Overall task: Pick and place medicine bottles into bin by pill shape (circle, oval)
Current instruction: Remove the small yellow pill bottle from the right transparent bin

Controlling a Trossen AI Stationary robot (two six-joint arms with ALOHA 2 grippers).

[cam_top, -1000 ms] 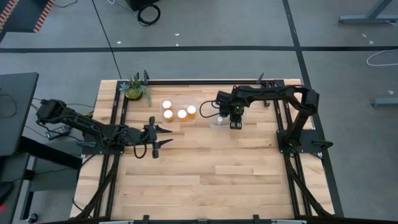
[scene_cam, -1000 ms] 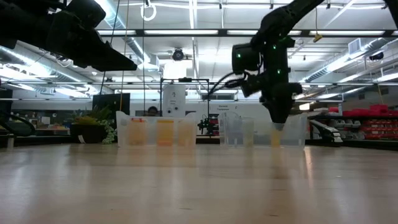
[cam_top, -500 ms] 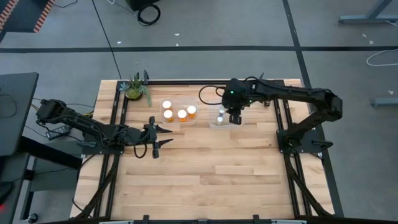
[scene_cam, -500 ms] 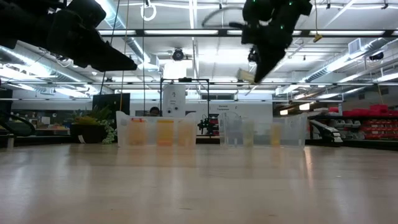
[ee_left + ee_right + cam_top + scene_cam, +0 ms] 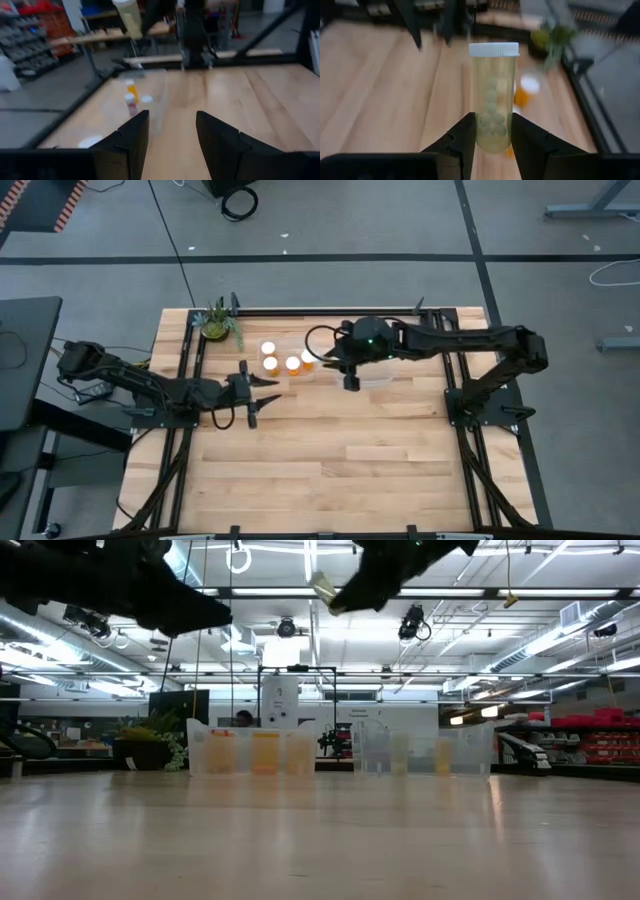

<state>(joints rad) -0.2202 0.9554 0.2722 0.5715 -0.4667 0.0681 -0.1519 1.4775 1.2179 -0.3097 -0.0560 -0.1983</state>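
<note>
One bottle (image 5: 494, 100) pinched low on its body by right gripper (image 5: 490, 131) | light, rigid, slick plastic; mid-body grip judged safest | left gripper (image 5: 172, 131) open, empty, near left.

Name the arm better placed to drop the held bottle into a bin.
Right: its gripper already grips the pale white-capped pill bottle above the clear plastic bins. The left gripper hangs open and empty.

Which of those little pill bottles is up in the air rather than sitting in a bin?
The pale yellowish bottle clamped in the right gripper, carried high above the table. The orange white-capped bottles all stand in the clear bins.
</note>
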